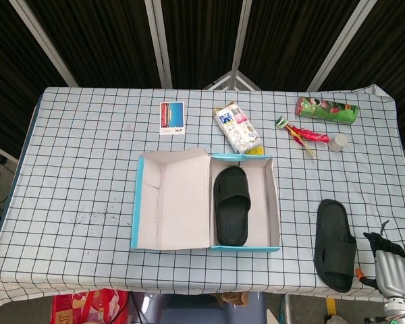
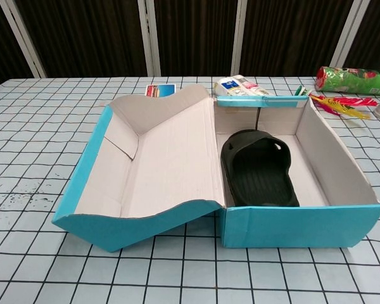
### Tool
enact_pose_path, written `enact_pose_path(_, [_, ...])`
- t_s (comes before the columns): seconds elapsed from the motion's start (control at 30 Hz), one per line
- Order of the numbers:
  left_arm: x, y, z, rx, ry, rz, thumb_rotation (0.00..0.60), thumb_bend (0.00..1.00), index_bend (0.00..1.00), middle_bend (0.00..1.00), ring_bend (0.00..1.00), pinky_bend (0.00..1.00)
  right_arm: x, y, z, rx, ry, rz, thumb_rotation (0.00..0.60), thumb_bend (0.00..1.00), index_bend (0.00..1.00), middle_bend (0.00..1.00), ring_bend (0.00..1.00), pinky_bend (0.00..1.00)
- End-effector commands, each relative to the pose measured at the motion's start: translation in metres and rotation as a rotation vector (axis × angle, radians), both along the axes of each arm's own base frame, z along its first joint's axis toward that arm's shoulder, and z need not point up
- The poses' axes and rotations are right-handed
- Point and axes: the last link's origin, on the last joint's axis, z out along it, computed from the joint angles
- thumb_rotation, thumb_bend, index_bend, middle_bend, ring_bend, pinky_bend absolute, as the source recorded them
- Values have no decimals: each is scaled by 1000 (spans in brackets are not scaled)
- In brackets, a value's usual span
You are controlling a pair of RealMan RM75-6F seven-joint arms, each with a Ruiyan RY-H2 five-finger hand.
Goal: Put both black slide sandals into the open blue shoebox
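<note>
The open blue shoebox (image 1: 139, 202) sits mid-table, its lid folded out to the left. One black slide sandal (image 1: 231, 206) lies inside the right compartment, and the chest view shows the same sandal (image 2: 259, 168) behind the box's blue front wall (image 2: 297, 225). The second black sandal (image 1: 335, 244) lies flat on the checked cloth to the right of the box, near the front edge. My right hand (image 1: 393, 268) is low at the bottom right corner, just right of that sandal and apart from it, holding nothing, with its dark fingertips spread. My left hand shows in neither view.
Along the back lie a small picture card (image 1: 172, 117), a snack packet (image 1: 238, 128), a green canister (image 1: 327, 109), a red and yellow wrapper (image 1: 304, 133) and a small white cup (image 1: 338, 142). The table's front edge runs just below the loose sandal.
</note>
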Motion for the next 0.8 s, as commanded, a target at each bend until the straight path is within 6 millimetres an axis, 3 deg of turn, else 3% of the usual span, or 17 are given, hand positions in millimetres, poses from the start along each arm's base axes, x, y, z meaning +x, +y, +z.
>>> enact_pose_path(0.03, [0, 0, 0, -1, 0, 0, 600, 373, 55, 0, 0, 131, -1, 3, -5, 8, 1, -7, 600, 276, 166, 142, 151, 137])
enact_pose_path(0.27, [-1, 0, 0, 0, 0, 5, 600, 373, 55, 0, 0, 131, -1, 8, -18, 40, -4, -23, 600, 276, 153, 131, 130, 126])
enact_pose_path(0.6, [-1, 1, 0, -2, 2, 10, 600, 374, 55, 0, 0, 131, 7, 19, -22, 108, 17, -29, 600, 191, 83, 96, 94, 112])
enact_pose_path(0.8, [-2, 0, 0, 0, 3, 13, 600, 373, 55, 0, 0, 131, 6, 16, -31, 118, 25, -26, 600, 186, 79, 93, 94, 112])
